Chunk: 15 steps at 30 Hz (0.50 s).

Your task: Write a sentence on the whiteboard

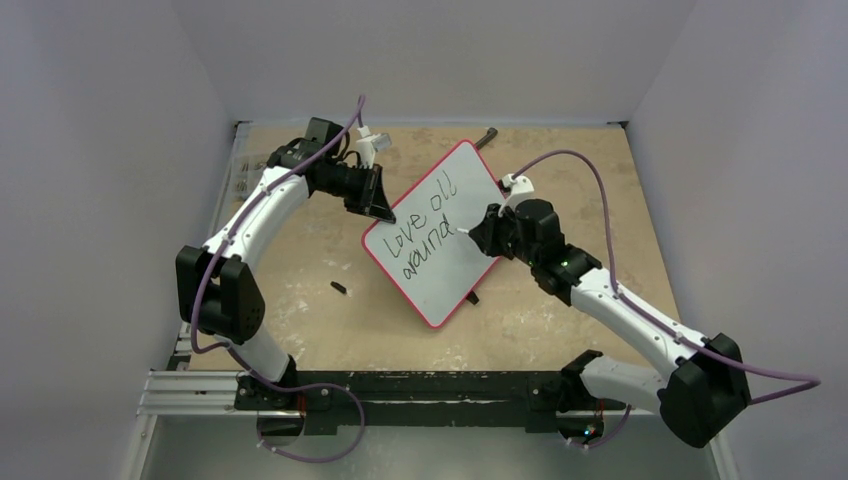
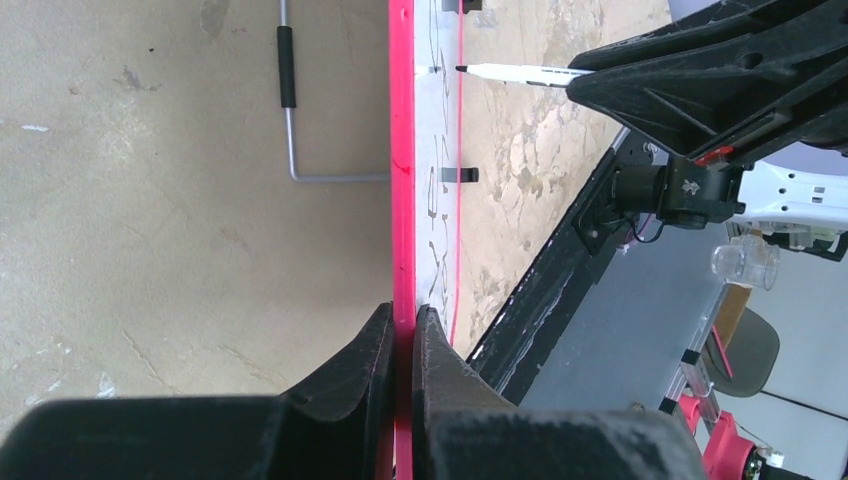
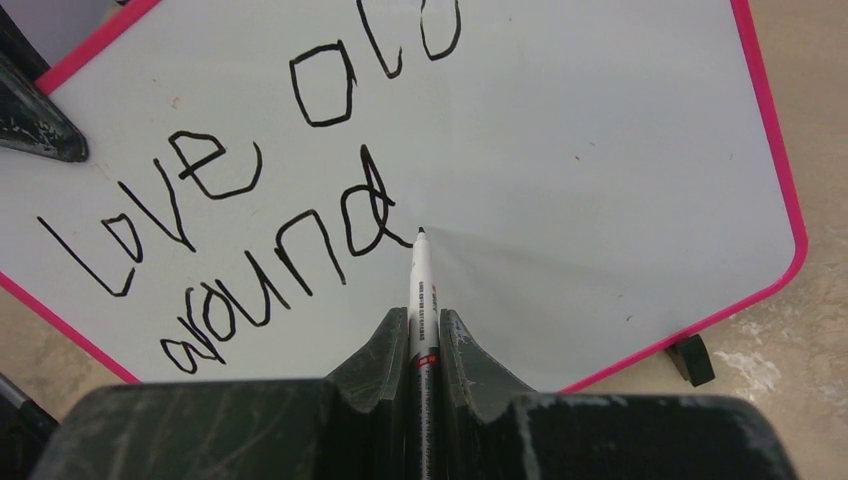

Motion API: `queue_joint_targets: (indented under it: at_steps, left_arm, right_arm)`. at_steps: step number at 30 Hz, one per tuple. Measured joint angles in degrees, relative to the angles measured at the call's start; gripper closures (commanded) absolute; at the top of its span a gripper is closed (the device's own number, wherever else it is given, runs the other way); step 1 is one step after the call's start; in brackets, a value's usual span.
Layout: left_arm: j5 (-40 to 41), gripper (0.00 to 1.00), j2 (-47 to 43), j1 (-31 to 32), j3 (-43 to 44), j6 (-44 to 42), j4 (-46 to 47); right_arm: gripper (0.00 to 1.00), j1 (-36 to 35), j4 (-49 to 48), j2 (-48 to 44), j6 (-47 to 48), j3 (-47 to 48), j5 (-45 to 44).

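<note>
Right claw [image 3: 415, 320] is clamped on a black-tipped marker [image 3: 420, 285], with the barrel running straight out between the fingers. The tip sits just at the tail end of the "d" in "around". Hard to say from the wrist view if it touches the surface or is a hair off it.

Left claw [image 2: 403, 315] is pinched shut on the red-pink rim of the whiteboard [image 2: 402, 150], one finger on each face, board seen edge-on in that view. In the top view the left claw [image 1: 385, 210] grips the board's left edge and the right claw [image 1: 478, 235] reaches in over its right side.

The whiteboard [image 1: 470, 185] is held tilted above the tabletop [image 1: 580, 200] near the middle, turned diagonally with one corner toward the far edge. The sentence [image 1: 425, 228] reads "Love all" on one slanted line and "around" below it, in thin black strokes. The right half of the board is blank.

A small black clip [image 3: 693, 360] pokes out under the board's near edge. A small dark piece [image 1: 339, 288], maybe a cap, lies left of the board, apart from it. A bent metal rod with a black grip [image 2: 288, 100] lies beyond the board's far corner.
</note>
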<state>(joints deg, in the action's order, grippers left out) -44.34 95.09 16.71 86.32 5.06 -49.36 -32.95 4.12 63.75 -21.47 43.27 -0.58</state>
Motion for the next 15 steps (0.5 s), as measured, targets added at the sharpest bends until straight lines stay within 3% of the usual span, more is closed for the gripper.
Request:
queue_joint_targets:
  at_steps: [8, 15]
  left_arm:
    - [0.02, 1.0, -0.17, 0.2, 0.0, 0.0, 0.0]
    - [0.02, 1.0, -0.17, 0.2, 0.0, 0.07, 0.0]
  right_arm:
    - [1.0, 0.0, 0.79, -1.36, 0.35, 1.75, 0.55]
    - [1.0, 0.0, 0.5, -5.05, 2.62, 1.68, 6.49]
